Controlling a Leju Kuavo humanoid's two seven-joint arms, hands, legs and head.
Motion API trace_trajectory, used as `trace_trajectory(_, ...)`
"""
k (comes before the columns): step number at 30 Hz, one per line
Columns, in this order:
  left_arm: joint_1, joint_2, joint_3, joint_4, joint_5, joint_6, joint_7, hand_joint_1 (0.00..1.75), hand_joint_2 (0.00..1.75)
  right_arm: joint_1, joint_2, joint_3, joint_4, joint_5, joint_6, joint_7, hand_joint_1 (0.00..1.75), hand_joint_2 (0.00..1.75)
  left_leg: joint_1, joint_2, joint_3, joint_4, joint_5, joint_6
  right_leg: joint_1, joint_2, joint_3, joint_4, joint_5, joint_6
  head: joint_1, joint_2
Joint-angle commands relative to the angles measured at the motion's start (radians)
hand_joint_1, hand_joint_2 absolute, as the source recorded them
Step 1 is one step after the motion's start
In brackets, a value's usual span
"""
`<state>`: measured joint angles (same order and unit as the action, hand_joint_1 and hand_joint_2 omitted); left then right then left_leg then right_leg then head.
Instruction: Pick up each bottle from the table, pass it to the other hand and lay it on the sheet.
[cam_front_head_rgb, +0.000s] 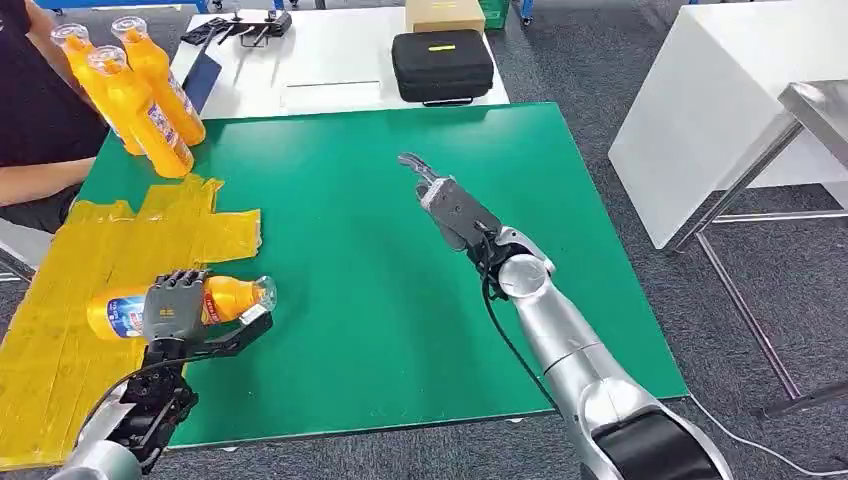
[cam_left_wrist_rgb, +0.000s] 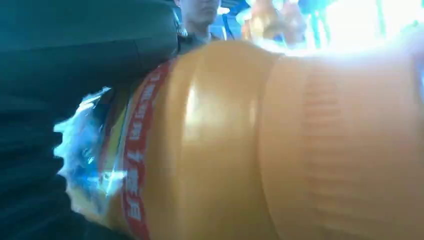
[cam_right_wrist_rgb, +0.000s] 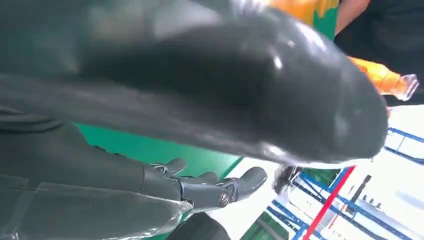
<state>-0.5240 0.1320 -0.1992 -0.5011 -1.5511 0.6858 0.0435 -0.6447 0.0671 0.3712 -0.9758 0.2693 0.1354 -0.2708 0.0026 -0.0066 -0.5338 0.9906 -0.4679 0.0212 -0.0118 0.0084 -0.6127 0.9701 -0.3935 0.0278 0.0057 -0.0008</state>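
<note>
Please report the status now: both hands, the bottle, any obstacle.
Left hand grips bottle at yellow sheet edge. Right hand open, over green mat. Nothing in the way.

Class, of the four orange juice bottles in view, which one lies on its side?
The orange juice bottle gripped by the left hand, horizontal at the yellow sheet's edge; the other three bottles stand upright together.

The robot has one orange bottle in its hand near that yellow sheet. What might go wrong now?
The held bottle lies sideways in the left hand, its cap end past the yellow sheet over the green table; let go there, it might roll off the sheet. The right hand hangs open mid-table, and a careless reach could topple the three standing bottles at the far corner.
</note>
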Motion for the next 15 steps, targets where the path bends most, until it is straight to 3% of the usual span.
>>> trace_trajectory(1, -0.089, 0.001, -0.096, 0.248, -0.007, -0.184, 0.027, 0.00, 0.00, -0.052, -0.030, 0.062, 0.023, -0.014, 0.014, 0.011, 0.00, 0.00, 0.001, 0.001, 0.005, -0.001, -0.001, -0.001, 0.000, 0.000, 0.005, -0.001, -0.001, -0.001, 0.000, 0.000)
trace_trajectory(9, -0.077, 0.010, -0.078, 0.230, 0.008, -0.181, -0.007, 0.00, 0.00, -0.053, -0.024, 0.068, 0.030, -0.016, 0.014, 0.018, 0.00, 0.00, -0.001, -0.001, 0.008, -0.002, 0.000, 0.000, -0.001, -0.004, 0.010, -0.001, 0.000, -0.001, 0.000, 0.000)
trace_trajectory(15, -0.072, -0.020, 0.028, 0.169, 0.138, -0.106, -0.144, 0.00, 0.00, -0.044, -0.026, 0.063, 0.043, -0.004, 0.002, 0.027, 0.00, 0.00, -0.001, -0.002, 0.011, -0.002, 0.002, -0.001, -0.001, -0.005, 0.013, -0.001, 0.000, -0.001, -0.001, 0.000)
